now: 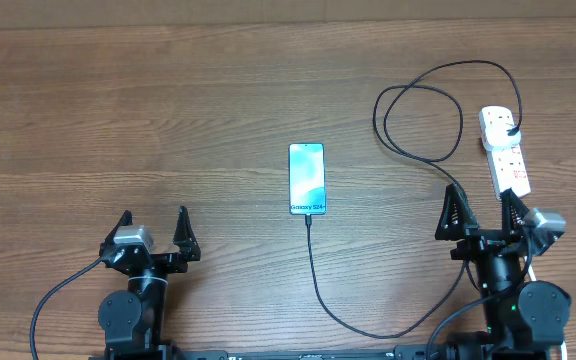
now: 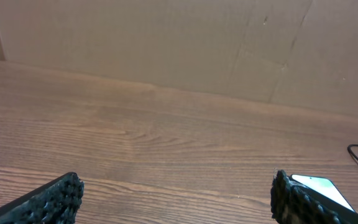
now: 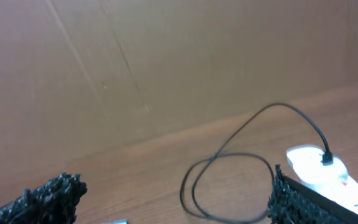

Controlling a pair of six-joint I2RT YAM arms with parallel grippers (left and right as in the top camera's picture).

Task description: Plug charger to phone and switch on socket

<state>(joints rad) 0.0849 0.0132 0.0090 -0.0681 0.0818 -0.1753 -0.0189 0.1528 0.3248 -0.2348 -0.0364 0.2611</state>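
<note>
Overhead: my left claw (image 1: 153,214) sits at the near left of the wooden table (image 1: 118,100), fingers spread wide, nothing between them. My right claw (image 1: 480,194) is at the near right, released as well and empty. The phone (image 1: 307,179) lies flat mid-table, screen up and lit, well apart from both claws. The charger (image 1: 314,268) runs from the phone's near short edge toward me, bends right and passes under my right arm, then loops beyond it on the far right. Its plug (image 1: 511,130) sits in the socket (image 1: 501,152). The socket lies just beyond my right claw, its near end beside my right finger. I cannot tell whether the connector is fully seated in the phone, nor how the switches are set. Left wrist: both fingertips (image 2: 59,194) sit at the bottom corners with bare wood between them. A corner of the phone shows past the right one, a bit of black cable at the right edge, and a cardboard wall (image 2: 166,43) behind. Right wrist: fingers apart and gripping nothing. The cable loop lies on the wood ahead, and the socket's plugged end shows just above my right fingertip (image 3: 291,200).
</note>
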